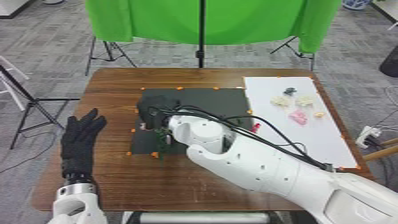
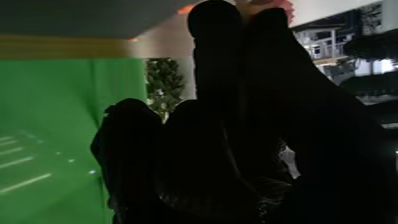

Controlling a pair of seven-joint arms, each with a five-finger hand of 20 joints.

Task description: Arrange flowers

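Fingers of the left hand [image 1: 80, 145] are resting open; the pink flower [image 1: 298, 117] at right, likely light, crushable, is needing gentle holding underneath.

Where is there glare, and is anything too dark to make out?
Right wrist view: pale streaks of glare on the green cloth; the right hand nearly black, its details mostly lost. Head view: fairly even light, the white sheet bright.

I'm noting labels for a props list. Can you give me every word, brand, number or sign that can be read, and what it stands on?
None can be read.
Dark marks on the robot's white right arm: too small to make out as text.
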